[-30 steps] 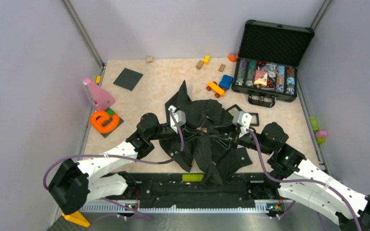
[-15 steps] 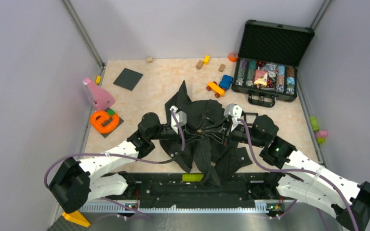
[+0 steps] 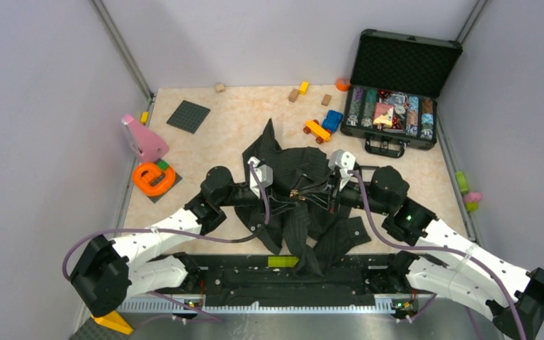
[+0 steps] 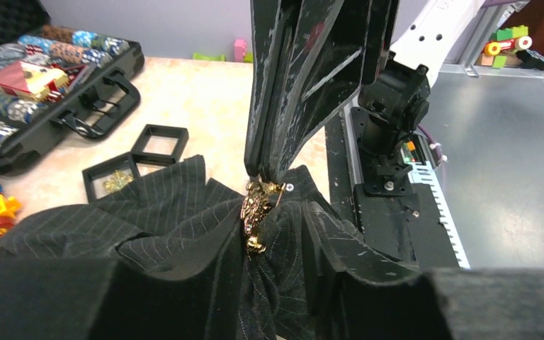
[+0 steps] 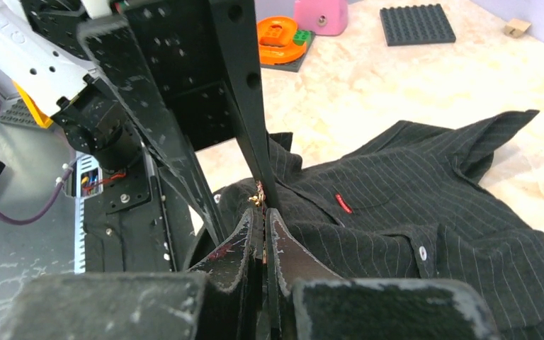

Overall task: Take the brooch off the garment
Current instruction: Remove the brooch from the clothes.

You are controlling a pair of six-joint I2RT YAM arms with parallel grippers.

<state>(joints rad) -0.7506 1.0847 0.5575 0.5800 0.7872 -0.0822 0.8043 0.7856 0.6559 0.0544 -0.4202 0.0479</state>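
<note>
Right gripper (image 4: pixel 263 173) comes in level from the right, fingers pressed together on one end of the brooch (image 4: pixel 255 214). Reads as pinching the brooch. The brooch sticks out sideways from those tips, well above the garment (image 4: pixel 149 212).

Left gripper (image 4: pixel 275 269) sits just under and around the brooch, opening above the garment. No fabric is in the gap between its fingers, and the brooch's other end is at its tips.

Brooch: gold, shiny, knobbly, elongated, held roughly level above the bunched pinstripe cloth, mid-garment.

View differences:
- Left wrist: the only view showing the brooch's full length. Also two black square boxes (image 4: pixel 159 142) on the table (image 4: pixel 205 99) beyond the cloth, the nearer one with something gold inside.
- Right wrist: brooch (image 5: pixel 260 193) is just a gold speck past the right gripper (image 5: pixel 264 221), whose fingers show only a hairline slit. The left gripper's fingers slant in from above to the same spot. Garment (image 5: pixel 425 191) lies flatter here, with a red tag (image 5: pixel 343 203) and a white button (image 5: pixel 422 252) visible.
- Top: brooch (image 3: pixel 296 193) is a tiny gold dot between the left gripper (image 3: pixel 283 198) and right gripper (image 3: pixel 310 195), above the middle of the crumpled garment (image 3: pixel 304 227). Finger state not readable here.
</note>
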